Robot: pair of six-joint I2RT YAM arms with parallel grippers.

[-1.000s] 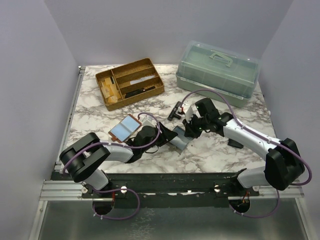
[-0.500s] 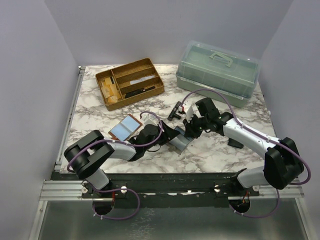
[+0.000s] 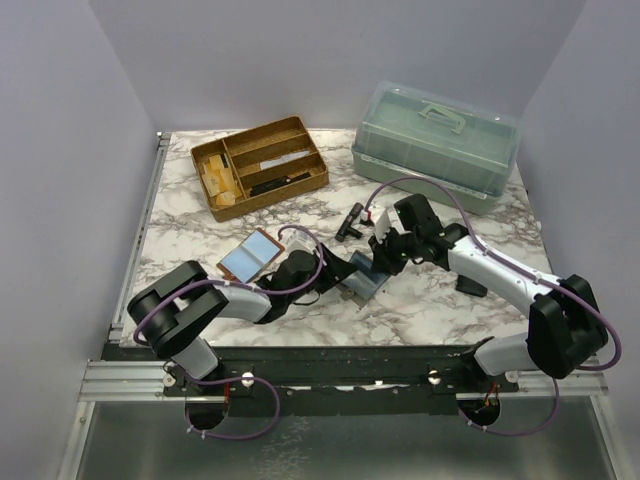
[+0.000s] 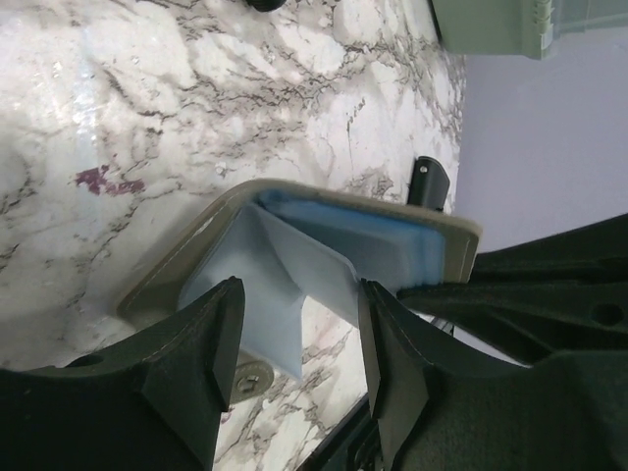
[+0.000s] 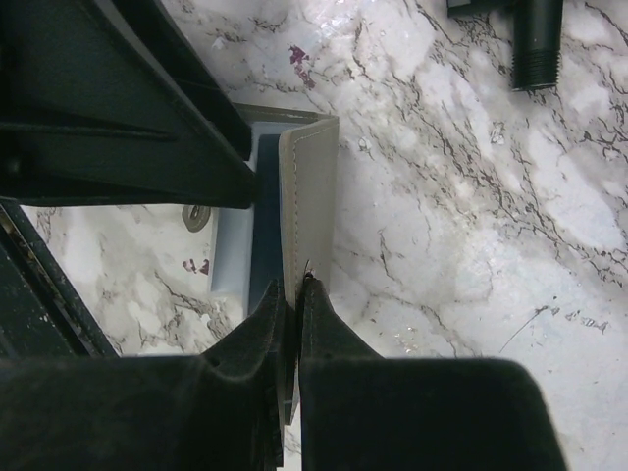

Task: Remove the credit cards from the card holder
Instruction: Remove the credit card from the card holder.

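The grey card holder (image 3: 366, 286) stands half open at the table's middle, between both arms. My right gripper (image 5: 297, 285) is shut on the edge of its upright flap (image 5: 312, 186). In the left wrist view the holder (image 4: 196, 245) gapes open, with light-blue panels inside. An inner flap sticks out between my left gripper's (image 4: 299, 294) fingers, which stand open around it; its corner reaches the right finger (image 4: 388, 343). From above, the left gripper (image 3: 344, 271) sits close against the holder's left side, the right gripper (image 3: 384, 263) at its far side.
An open brown-edged folder with light-blue faces (image 3: 250, 257) lies left of the arms' meeting point. A wooden divided tray (image 3: 262, 166) and a translucent green lidded box (image 3: 436, 140) stand at the back. A black pen-like piece (image 3: 349, 221) and a small black object (image 3: 470, 287) lie near the right arm.
My left gripper has barely moved beside the holder, and has an inner flap between its fingers. The right gripper keeps its hold on the flap, nearly still.
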